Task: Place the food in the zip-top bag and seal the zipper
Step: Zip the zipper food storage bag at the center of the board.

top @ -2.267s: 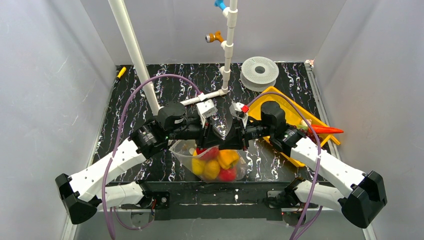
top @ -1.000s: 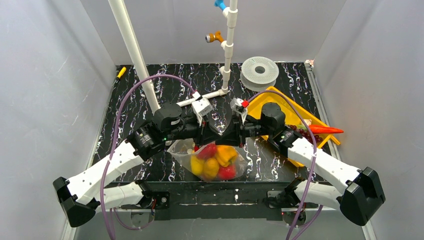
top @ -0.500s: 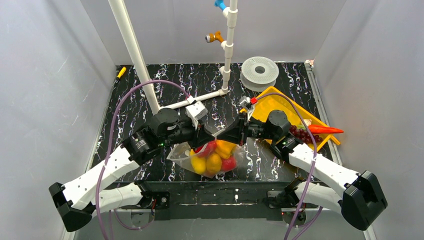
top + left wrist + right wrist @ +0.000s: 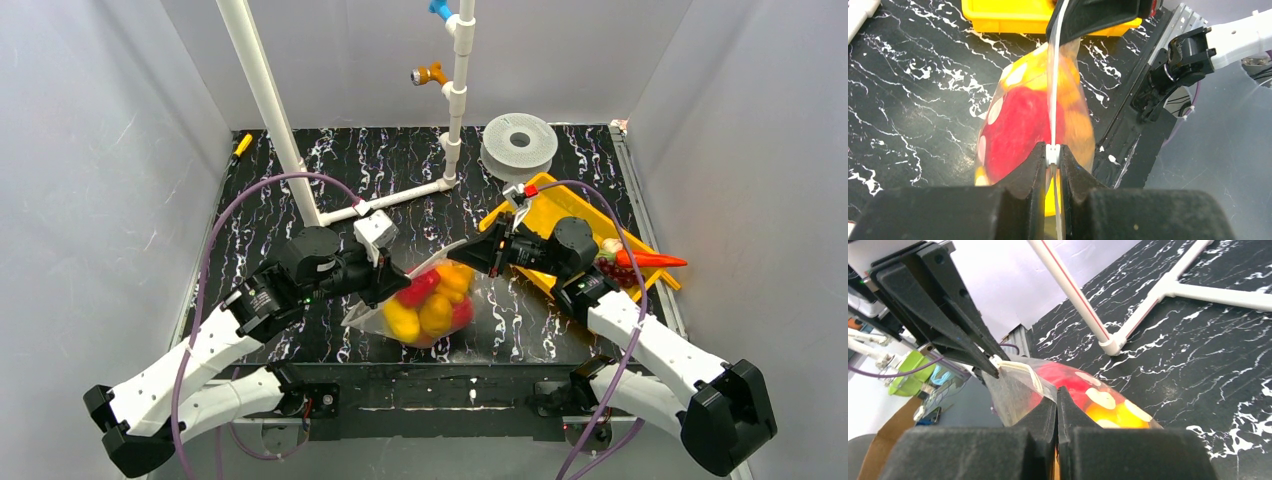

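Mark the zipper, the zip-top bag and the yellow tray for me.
zipper (image 4: 1053, 100), left wrist view, mid-strip.
zip-top bag (image 4: 364, 315), top external view, clear left corner.
yellow tray (image 4: 562, 202), top external view, bare far part.

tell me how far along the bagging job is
Done: red, yellow and orange food sits inside the bag. In hand: the left hand and right hand each pinch the zipper, stretched taut between them; whether it is fully sealed cannot be told. Left: an orange piece and a dark red one lie on the yellow tray, outside the bag.
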Controlling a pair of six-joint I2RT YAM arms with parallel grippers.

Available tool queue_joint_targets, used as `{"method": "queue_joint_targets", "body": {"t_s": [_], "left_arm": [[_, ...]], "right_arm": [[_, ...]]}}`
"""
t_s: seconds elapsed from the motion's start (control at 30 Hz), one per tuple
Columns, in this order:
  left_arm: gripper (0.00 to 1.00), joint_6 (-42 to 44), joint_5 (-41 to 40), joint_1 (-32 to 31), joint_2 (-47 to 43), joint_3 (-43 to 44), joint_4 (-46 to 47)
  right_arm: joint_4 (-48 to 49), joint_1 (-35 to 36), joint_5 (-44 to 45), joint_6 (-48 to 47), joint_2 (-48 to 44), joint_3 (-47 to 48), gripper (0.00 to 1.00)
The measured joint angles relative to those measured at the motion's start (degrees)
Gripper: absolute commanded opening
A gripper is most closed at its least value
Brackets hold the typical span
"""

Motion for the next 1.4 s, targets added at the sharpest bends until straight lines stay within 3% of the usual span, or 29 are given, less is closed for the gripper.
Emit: {"method": "queue_joint_targets", "body": {"t_s": [0.57,1.4], "left_arm": [[0.00,0.0,-0.6,0.0,-0.2,-1.7,-2.7],[0.00,0.4,-0.7,0.0,-3.7,-4.0,-6.4]], "right_arm": [[-3.8,-6.3,4.9,0.5,-3.9,-4.9,0.01],[-4.3,-16.1,0.4,-0.7,-4.0,-6.3,0.01]]}}
